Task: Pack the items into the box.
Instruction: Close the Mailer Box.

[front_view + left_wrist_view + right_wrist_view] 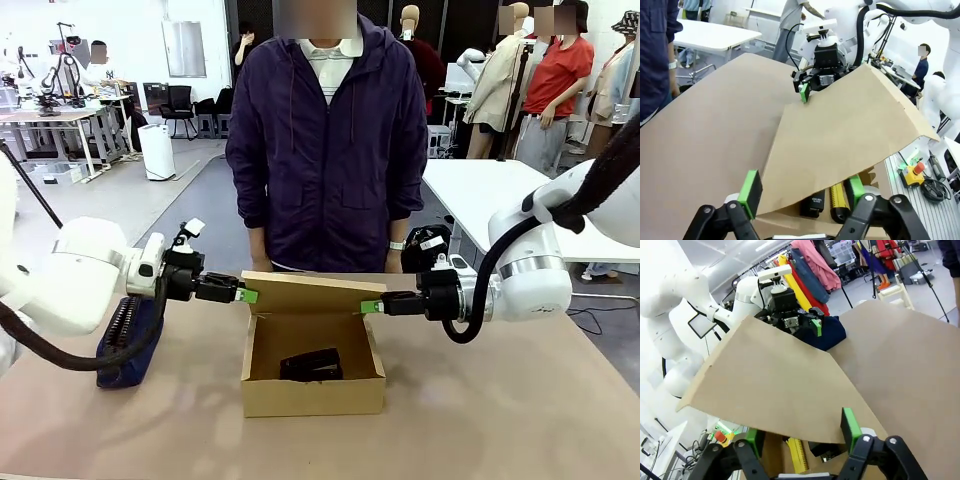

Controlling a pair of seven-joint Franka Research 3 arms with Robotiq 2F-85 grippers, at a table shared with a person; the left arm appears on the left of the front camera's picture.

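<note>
With both items already inside, the box (312, 375) is having its lid folded down from each end.
To do this well, I judge the two arms should lower the lid (305, 292) evenly and together, so it does not skew or buckle, and keep their pads clear of the front wall. The left gripper (246, 294) and right gripper (372, 306) sit at opposite ends of the lid; in the wrist views each pair of jaws stands apart, straddling the lid edge, not clamping it. The stapler (311, 365) lies on the box floor, below and between the grippers, with the utility knife (838, 201) just beside it under the lid.
</note>
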